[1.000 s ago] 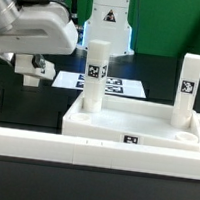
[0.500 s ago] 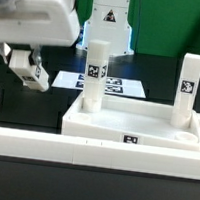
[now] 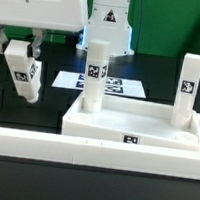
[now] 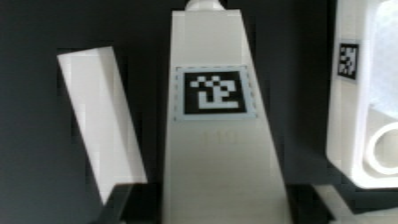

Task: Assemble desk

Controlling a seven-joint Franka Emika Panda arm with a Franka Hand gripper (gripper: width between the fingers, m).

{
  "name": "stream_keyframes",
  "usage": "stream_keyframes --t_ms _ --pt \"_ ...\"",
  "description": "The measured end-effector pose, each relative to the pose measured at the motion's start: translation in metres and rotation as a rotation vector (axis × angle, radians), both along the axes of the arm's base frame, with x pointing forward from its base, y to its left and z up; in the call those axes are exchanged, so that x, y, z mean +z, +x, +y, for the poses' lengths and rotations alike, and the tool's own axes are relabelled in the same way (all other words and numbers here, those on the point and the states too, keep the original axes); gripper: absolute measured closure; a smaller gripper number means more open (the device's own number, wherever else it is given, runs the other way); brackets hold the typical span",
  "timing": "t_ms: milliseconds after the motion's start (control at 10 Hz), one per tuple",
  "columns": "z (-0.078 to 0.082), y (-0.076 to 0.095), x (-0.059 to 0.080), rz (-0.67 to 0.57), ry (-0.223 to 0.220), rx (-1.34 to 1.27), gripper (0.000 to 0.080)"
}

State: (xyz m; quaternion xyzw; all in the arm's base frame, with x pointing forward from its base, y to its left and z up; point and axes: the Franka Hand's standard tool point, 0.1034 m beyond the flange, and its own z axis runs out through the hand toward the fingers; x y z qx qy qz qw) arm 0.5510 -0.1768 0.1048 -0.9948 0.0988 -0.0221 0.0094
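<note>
The claw (image 3: 22, 57) is clenched on a tilted white square block leg (image 3: 27, 80), up by the bench's edge on the exterior view's left. The wide white tray-like desk slab (image 3: 135, 124) lies by the near edge. Best to straighten the leg, then lower it slowly onto a free corner.

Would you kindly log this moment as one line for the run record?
gripper: shut on held leg, tilted | desk slab: two upright legs standing on it

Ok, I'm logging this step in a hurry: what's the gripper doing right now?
Gripper: closed, holding one white desk leg.
</note>
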Motion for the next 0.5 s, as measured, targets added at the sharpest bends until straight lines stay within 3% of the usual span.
stream_keyframes --t_ms 100,300,400,500 --pt "0.010 0.002 0.007 -0.007 0.006 -0.013 0.0509" --pt "0.032 0.028 0.034 -0.006 0.038 -0.021 0.0509" --pt "0.038 0.034 0.039 -0.011 0.041 -0.007 0.0509" --pt "0.034 0.029 0.034 -0.007 0.037 -0.009 0.0509"
